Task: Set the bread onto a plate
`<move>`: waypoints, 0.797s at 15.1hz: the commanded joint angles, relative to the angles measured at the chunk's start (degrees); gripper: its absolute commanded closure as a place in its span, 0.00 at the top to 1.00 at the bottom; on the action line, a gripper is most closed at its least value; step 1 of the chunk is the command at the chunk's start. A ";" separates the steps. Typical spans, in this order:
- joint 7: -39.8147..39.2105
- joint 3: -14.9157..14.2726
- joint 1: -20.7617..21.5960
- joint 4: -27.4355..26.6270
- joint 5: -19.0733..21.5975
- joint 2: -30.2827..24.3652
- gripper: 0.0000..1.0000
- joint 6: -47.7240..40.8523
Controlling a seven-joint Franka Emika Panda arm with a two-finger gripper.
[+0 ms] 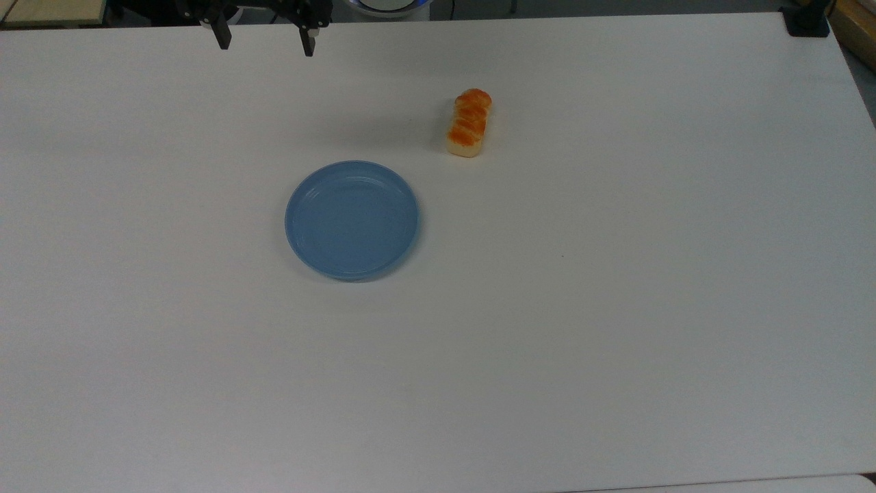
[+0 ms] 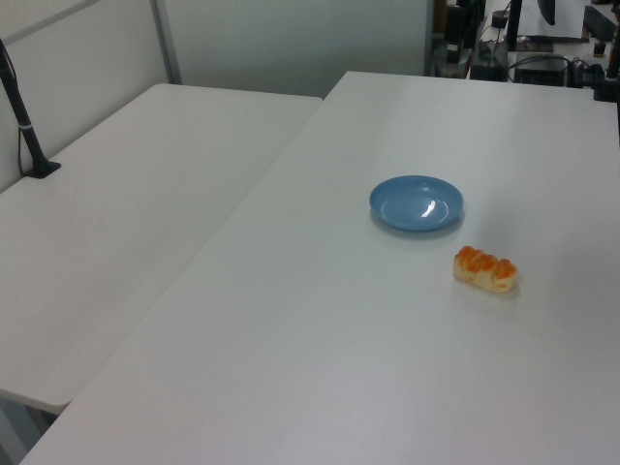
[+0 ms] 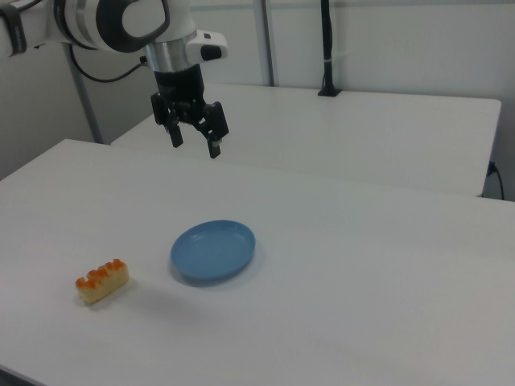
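Nearest the right view's camera, the bread [image 3: 102, 281] is found lying flat on the white table [image 1: 616, 308], glazed orange-brown top uppermost, free of any contact. It sits just beside the plate [image 3: 213, 251], toward the right view's left; in the top view it lies up and to the right of the plate with a clear strip of table between them. The plate is noted as bare, resting level, rim up, so nothing is judged to obstruct a placement. The gripper [image 3: 193, 133] is seen suspended high above the table, well apart from both items, its two fingers [image 1: 307, 41] spread wide with nothing held between them, pointing downward. This posture is judged consistent with a start-of-task stance: raised for clearance, jaws parted ready to straddle the loaf. No part of the task is assessed as done. The bread's narrow width is judged the likelier span for a grasp.
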 commanded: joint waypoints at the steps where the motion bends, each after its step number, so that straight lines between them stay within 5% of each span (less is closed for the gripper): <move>1: -1.33 -1.34 1.28 -0.17 0.68 -1.06 1.00 -1.60; 12: -1.42 -1.60 1.28 -0.25 0.50 -2.02 1.00 -2.30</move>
